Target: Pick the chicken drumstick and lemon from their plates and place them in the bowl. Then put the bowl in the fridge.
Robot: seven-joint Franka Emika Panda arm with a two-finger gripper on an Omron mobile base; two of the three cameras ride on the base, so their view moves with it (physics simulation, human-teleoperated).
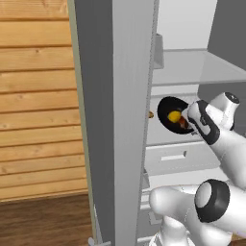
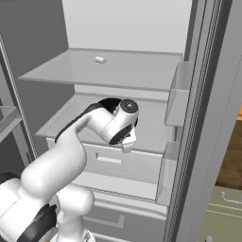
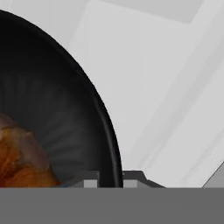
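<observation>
Fingers (image 3: 110,183) pinch unmarked bowl (image 3: 57,109) rim; no writing visible

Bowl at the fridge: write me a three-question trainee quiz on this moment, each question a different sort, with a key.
1. True or false: the bowl hangs tilted, its opening turned toward the left base camera.
2. Which items lie in the bowl? A) lemon and drumstick B) lemon alone C) nothing
3. Fill in: the gripper is shut on the bowl's ____.

Key: 1 true. 2 A. 3 rim, which the hand view shows passing between the two fingertips, with the fridge's pale shelf beyond it.
</observation>
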